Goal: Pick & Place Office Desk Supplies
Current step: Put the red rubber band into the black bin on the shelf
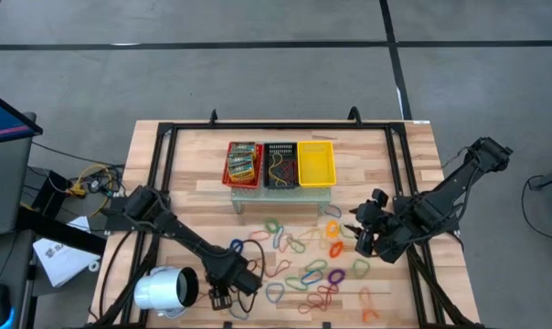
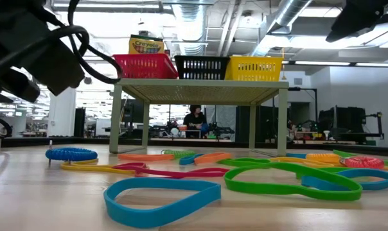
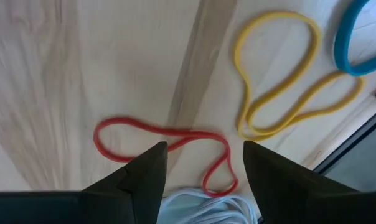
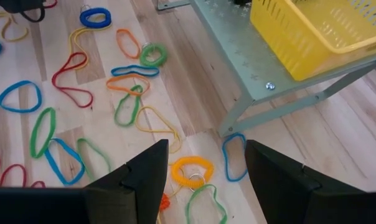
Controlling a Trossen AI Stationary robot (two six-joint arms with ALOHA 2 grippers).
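Down on the counter (image 1: pixel 404 155) lay the job: rubber bands (image 1: pixel 314 270) scattered in every colour across the front half, between the two arms, with the three baskets up on a small metal stand (image 4: pixel 250 74) behind them. The red basket (image 1: pixel 243 164) already carried printed packets, the black basket (image 1: pixel 280 164) a few bands, and the yellow basket (image 1: pixel 315 163) looked bare.

These bands looked feather-light, floppy and lying dead flat on the wood, so I judged them awkward to lift: a fingertip had to get under or pinch a single strand, and a band might stretch, snag on a neighbour or spring away. Best bet was a spot where a loop bowed clear of the others.

The left gripper (image 3: pixel 203 163) hung low over a red band (image 3: pixel 166 143), jaws apart and straddling its strand, nothing held; a yellow band (image 3: pixel 281 74) lay just beside. Whether the tips were touching wood, I couldn't tell.

The right gripper (image 4: pixel 206 163) hovered higher near the stand's front leg, jaws also apart and empty, an orange coiled band (image 4: pixel 191 171) below it.
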